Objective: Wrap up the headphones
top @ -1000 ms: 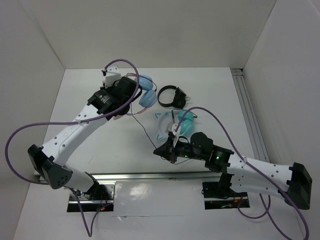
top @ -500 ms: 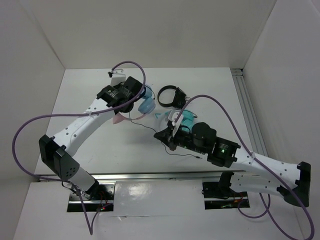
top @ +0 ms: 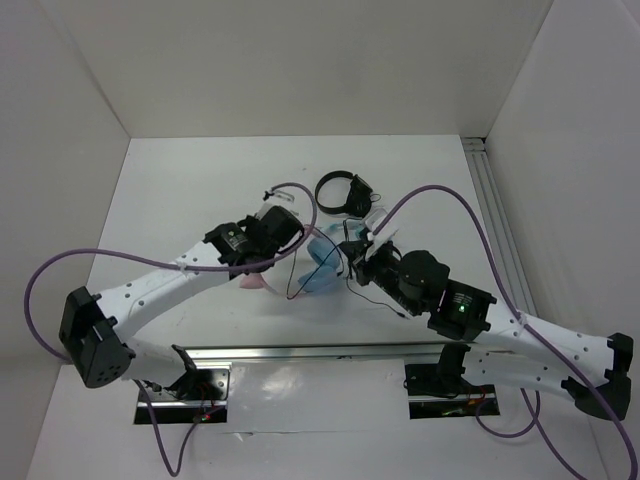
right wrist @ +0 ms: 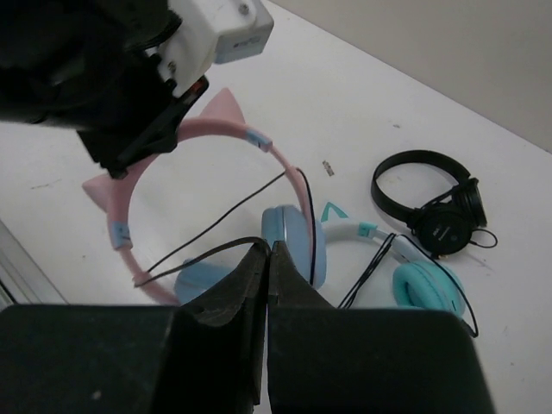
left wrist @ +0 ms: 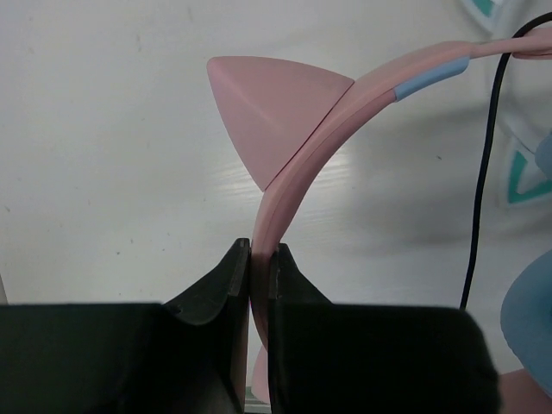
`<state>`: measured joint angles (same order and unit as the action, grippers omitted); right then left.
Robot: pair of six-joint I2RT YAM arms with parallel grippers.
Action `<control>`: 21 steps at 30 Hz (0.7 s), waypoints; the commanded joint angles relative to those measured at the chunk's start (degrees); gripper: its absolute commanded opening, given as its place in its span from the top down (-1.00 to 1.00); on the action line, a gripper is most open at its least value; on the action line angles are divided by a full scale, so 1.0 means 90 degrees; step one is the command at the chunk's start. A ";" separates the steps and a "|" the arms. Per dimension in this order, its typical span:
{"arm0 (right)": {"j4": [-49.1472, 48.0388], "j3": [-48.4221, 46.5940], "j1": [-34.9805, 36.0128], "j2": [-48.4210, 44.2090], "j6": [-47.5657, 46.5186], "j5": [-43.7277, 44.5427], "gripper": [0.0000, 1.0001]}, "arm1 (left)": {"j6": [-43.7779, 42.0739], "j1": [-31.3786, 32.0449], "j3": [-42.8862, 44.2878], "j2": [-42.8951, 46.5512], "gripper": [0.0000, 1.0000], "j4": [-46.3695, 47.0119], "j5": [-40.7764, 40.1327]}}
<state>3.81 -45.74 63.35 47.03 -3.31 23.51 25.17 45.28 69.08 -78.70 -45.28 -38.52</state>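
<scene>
The headphones (top: 320,272) are held over mid-tabletop (top: 180,200) between the arms, the headband (left wrist: 297,172) clamped in the left gripper's (left wrist: 260,252) jaws. The right gripper's (right wrist: 266,247) jaws are closed, seemingly on the cable (left wrist: 479,198), just right of the ear cups (right wrist: 291,235).

Bright even light, soft shadows, sharp

Black fingers (left wrist: 216,289) pinch the pink plastic cat-eared headband (left wrist: 300,177) below its triangular ear; a thin black cable (left wrist: 485,164) hangs at right.
</scene>
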 commanded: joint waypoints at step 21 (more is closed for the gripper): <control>-0.0365 -0.0094 0.0012 0.0127 -0.0227 0.1892 0.83 | -0.1195 0.2508 0.0018 0.2318 1.00 -0.0446 0.1281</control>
<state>3.97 -45.32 64.55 49.12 -3.79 33.58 16.51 67.07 65.78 -58.70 -41.45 -34.83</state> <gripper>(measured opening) 0.086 0.188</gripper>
